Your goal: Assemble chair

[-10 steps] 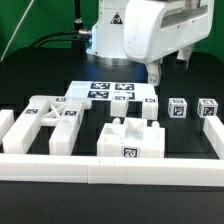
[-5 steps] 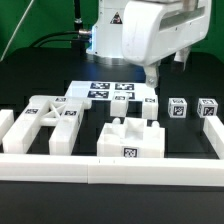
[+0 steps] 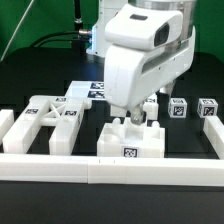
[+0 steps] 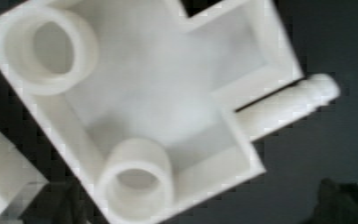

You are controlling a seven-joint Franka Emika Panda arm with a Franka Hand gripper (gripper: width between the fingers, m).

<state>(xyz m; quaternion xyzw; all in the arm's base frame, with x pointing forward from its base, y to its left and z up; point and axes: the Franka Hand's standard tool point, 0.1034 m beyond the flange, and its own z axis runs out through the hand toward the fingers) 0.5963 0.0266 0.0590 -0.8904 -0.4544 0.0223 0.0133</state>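
Observation:
The chair is in loose white tagged pieces on the black table. A chunky seat piece [image 3: 130, 142] lies at the front middle. My gripper [image 3: 130, 116] hangs just over its back edge, largely hidden by the white hand. In the wrist view the seat piece [image 4: 149, 90] fills the picture, showing two round sockets and a ribbed peg [image 4: 291, 105] sticking out of one side. The gripper [image 4: 176, 205] is open, its dark fingers [image 4: 5, 205] standing either side of the nearer socket, and I see nothing gripped. A cut-out frame [image 3: 50, 120] lies on the exterior view's left.
Two small tagged blocks [image 3: 178, 108] [image 3: 207, 107] stand on the exterior view's right. The marker board [image 3: 85, 92] lies behind the arm. The long white border rail [image 3: 110, 168] runs along the front. White blocks [image 3: 5, 126] [image 3: 212, 135] sit at both ends.
The arm has swung down and forward from above the marker board to the seat piece at the front middle. The jaws have stayed open.

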